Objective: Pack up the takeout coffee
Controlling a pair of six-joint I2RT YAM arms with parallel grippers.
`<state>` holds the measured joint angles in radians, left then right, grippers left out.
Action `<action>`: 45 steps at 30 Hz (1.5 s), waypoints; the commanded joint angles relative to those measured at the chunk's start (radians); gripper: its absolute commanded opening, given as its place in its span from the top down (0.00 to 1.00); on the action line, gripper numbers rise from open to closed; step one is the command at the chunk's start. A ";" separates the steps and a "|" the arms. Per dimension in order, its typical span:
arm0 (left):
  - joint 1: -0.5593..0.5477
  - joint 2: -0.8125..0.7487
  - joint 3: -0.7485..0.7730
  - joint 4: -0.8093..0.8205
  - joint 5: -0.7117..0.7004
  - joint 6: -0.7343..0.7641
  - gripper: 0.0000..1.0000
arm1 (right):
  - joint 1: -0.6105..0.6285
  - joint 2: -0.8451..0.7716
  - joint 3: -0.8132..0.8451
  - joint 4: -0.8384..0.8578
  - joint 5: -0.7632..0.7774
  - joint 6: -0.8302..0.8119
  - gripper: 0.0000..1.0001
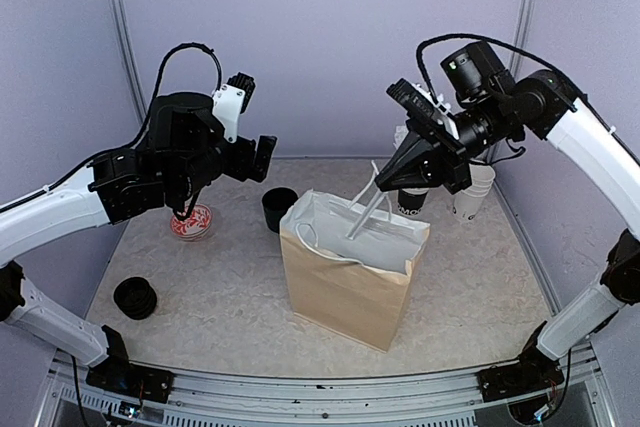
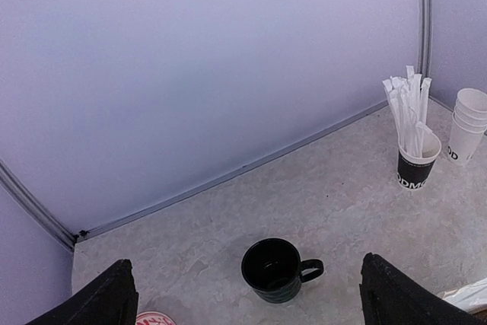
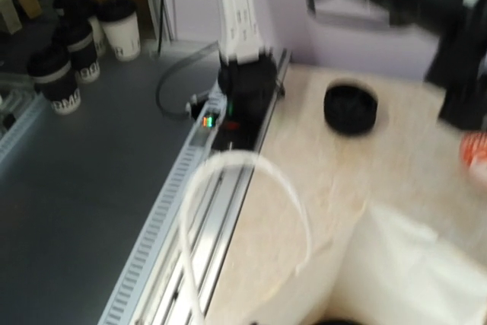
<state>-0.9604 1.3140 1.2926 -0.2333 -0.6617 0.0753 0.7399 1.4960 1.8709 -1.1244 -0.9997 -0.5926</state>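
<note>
Lilac walls close in a marbled beige desk (image 1: 200, 287). A stiff brown paper bag (image 1: 345, 282), white inside, stands in the middle. The right gripper (image 1: 388, 182) is pinched together on its thin white handle (image 3: 243, 157), probably to hold the mouth wide for loading. The left gripper (image 2: 247, 279) hangs spread apart and empty. Lidded coffee cups (image 3: 122, 27) show only blurred, beyond the desk's rail (image 3: 163, 218).

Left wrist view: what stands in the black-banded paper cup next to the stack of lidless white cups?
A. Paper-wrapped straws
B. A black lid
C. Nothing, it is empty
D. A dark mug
A: a bundle of white wrapped straws sticks up out of the black-banded cup, just left of the stack of lidless cups.
</note>
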 commanded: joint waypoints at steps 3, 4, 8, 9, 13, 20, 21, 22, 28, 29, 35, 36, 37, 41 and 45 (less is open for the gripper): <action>0.009 0.006 -0.012 0.040 -0.013 0.022 0.01 | 0.024 0.008 -0.048 0.025 0.003 -0.023 1.00; 0.010 0.009 -0.013 0.042 -0.013 0.024 0.01 | 0.030 0.013 -0.037 0.037 -0.013 -0.020 1.00; 0.014 0.020 -0.014 0.048 -0.013 0.030 0.01 | 0.067 0.063 0.019 0.034 -0.051 -0.031 1.00; 0.014 0.022 -0.015 0.049 -0.011 0.033 0.01 | 0.076 0.075 0.029 0.027 -0.050 -0.038 1.00; 0.024 0.026 -0.016 0.054 -0.004 0.038 0.01 | 0.090 0.110 0.055 0.012 -0.022 -0.044 0.86; 0.048 0.033 -0.020 0.073 0.028 0.061 0.01 | -0.098 0.044 0.028 0.075 0.007 -0.024 0.70; 0.053 0.034 -0.021 0.078 0.033 0.066 0.01 | -0.154 0.037 0.028 0.085 -0.015 -0.016 0.69; 0.059 0.034 -0.022 0.087 0.038 0.070 0.01 | -0.207 0.028 0.023 0.104 -0.033 -0.003 0.68; 0.125 0.033 -0.067 0.184 0.124 0.091 0.01 | -0.451 -0.026 -0.185 0.397 0.043 0.206 0.70; 0.134 0.034 -0.065 0.191 0.140 0.094 0.01 | -0.471 -0.024 -0.221 0.435 0.074 0.231 0.71; 0.149 0.049 -0.067 0.216 0.194 0.144 0.01 | -0.535 -0.007 -0.351 0.488 0.205 0.244 0.70; 0.151 0.051 -0.073 0.219 0.198 0.155 0.01 | -0.536 -0.009 -0.372 0.501 0.236 0.244 0.69; 0.153 0.055 -0.079 0.223 0.196 0.162 0.01 | -0.536 -0.008 -0.388 0.512 0.263 0.244 0.69; 0.162 0.064 -0.090 0.223 0.210 0.163 0.01 | -0.536 0.045 -0.375 0.511 0.337 0.250 0.69; 0.163 0.062 -0.106 0.225 0.221 0.158 0.01 | -0.536 0.118 -0.333 0.520 0.330 0.248 0.72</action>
<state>-0.8040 1.3731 1.2053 -0.0372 -0.4690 0.2188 0.2127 1.5471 1.4929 -0.6407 -0.7101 -0.3607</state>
